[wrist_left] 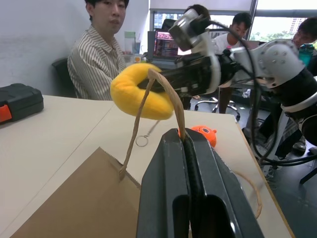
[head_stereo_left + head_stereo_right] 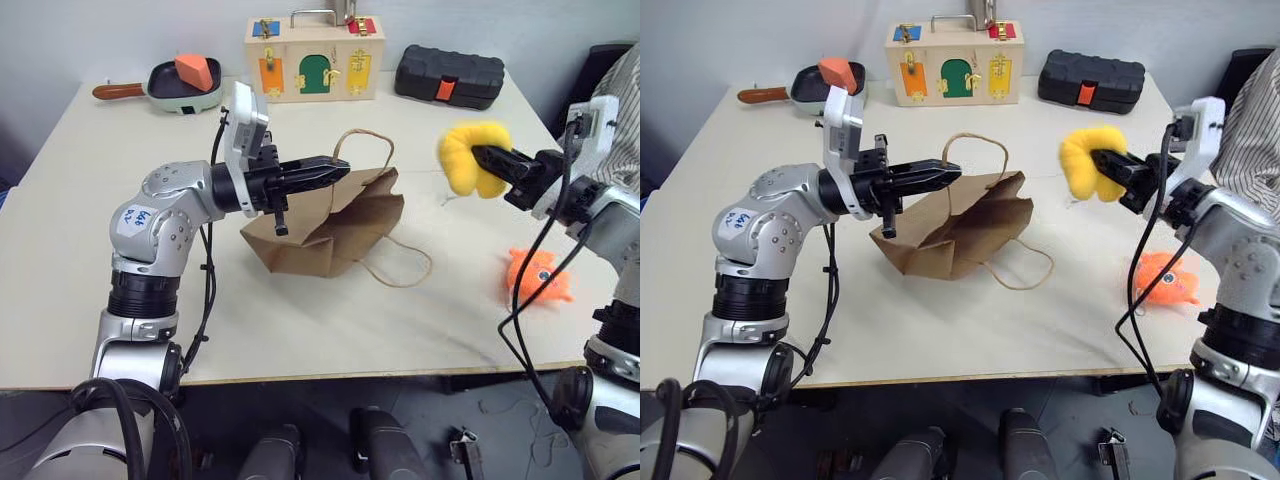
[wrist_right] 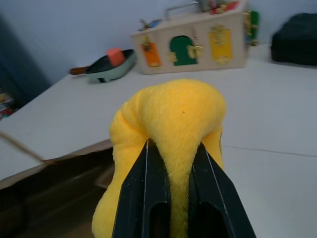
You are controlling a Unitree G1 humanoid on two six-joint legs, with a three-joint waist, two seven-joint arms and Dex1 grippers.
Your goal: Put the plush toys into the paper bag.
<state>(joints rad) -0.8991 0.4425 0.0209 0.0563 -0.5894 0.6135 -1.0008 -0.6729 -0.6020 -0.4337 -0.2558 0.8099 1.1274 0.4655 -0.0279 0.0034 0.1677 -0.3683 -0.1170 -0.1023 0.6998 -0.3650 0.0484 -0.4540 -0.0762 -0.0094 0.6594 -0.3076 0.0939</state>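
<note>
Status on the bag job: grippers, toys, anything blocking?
Left gripper shut on paper bag handle, mouth lifted. Right gripper shut on yellow plush toy, held above table, right of bag. Orange plush toy on table. Path clear.

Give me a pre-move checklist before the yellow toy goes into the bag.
1. Right pincer shut on the yellow plush toy: ok.
2. Left pincer shut on the handle of the paper bag: ok.
3. Bag mouth open wide enough for the toy: cannot tell.
4. Toy above the bag mouth: not ok, it hangs off to the bag's right.
5. Orange plush toy waiting on the table, clear of the bag: ok.
</note>
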